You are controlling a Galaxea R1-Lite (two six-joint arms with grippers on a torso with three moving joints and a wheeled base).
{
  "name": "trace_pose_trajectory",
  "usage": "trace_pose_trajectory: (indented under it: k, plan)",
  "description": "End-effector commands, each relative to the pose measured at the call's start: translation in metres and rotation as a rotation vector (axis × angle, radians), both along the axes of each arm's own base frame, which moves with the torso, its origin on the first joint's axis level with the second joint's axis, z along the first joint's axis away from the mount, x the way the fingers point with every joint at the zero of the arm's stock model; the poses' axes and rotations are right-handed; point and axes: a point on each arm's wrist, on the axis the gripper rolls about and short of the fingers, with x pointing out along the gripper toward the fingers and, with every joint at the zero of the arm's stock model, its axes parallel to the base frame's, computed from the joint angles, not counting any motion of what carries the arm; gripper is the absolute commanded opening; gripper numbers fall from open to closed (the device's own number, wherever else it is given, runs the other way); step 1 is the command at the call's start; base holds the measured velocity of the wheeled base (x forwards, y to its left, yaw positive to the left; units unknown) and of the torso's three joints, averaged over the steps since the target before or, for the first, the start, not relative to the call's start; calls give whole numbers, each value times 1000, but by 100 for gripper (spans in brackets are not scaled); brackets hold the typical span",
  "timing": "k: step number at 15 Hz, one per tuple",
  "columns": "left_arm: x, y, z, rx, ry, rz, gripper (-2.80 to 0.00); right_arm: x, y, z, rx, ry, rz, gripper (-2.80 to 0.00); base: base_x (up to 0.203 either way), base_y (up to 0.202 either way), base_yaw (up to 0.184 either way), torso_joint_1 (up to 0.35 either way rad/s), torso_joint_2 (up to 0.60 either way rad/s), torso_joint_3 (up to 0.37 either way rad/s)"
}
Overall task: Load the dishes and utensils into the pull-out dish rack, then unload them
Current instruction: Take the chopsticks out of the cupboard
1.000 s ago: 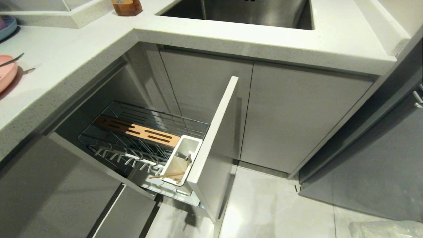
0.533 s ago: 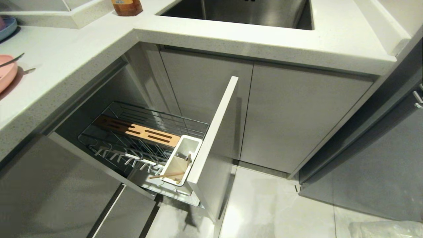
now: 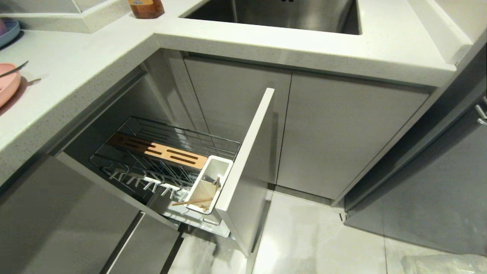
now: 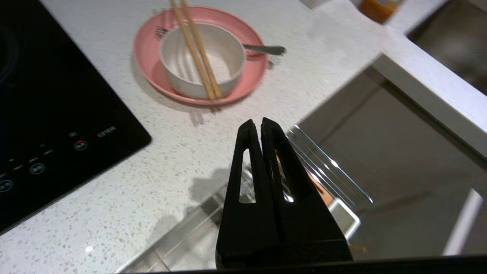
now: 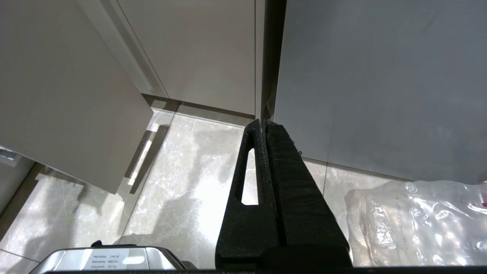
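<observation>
Nothing in the head view has shifted since a second ago: the pull-out dish rack [image 3: 167,160] stands just as it did, drawn out under the counter [image 3: 76,72], and neither arm shows there.

At the far left of the counter lies the pink plate [image 3: 7,85], only its edge in the head view. The left wrist view shows it whole, with the white bowl [image 4: 202,59] sitting on it, a pair of chopsticks [image 4: 196,49] laid across the bowl's rim, and a metal fork [image 4: 262,48] resting on the plate beside the bowl. A black cooktop [image 4: 49,106] lies near the plate. The left gripper [image 4: 255,123] hovers above the counter edge, short of the plate, its fingers pressed together and holding nothing.

Further right, in the rack, a slotted wooden block [image 3: 159,150] lies along the back, white pegs [image 3: 148,182] line the front, and the white utensil box [image 3: 209,182] holds another wooden stick [image 3: 190,201] leaning out, against the pale-grey front panel [image 3: 247,163].

The right gripper [image 5: 263,123] hangs low over the floor [image 5: 182,190] beside a clear plastic bag [image 5: 414,224], fingers closed and empty.
</observation>
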Motion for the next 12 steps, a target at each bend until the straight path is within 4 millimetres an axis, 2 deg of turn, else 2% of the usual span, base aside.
trace_pose_trajectory:
  k: [1,3,5,10,12]
  plan:
    - [-21,1,-10,14,-27,-55,-280,0,0,-1,0,2,0,-280,0,0,0,0,0,0]
    - [-26,2,-14,18,-30,-79,-280,0,0,-1,0,2,-1,-280,0,0,0,0,0,0]
    - [-29,5,-26,15,-11,-128,-280,0,0,-1,0,2,1,-280,0,0,0,0,0,0]
    - [-59,5,-81,72,20,-192,-280,0,0,-1,0,3,0,-280,0,0,0,0,0,0]
    - [-62,6,-108,137,46,-231,-280,0,0,-1,0,3,0,-280,0,0,0,0,0,0]
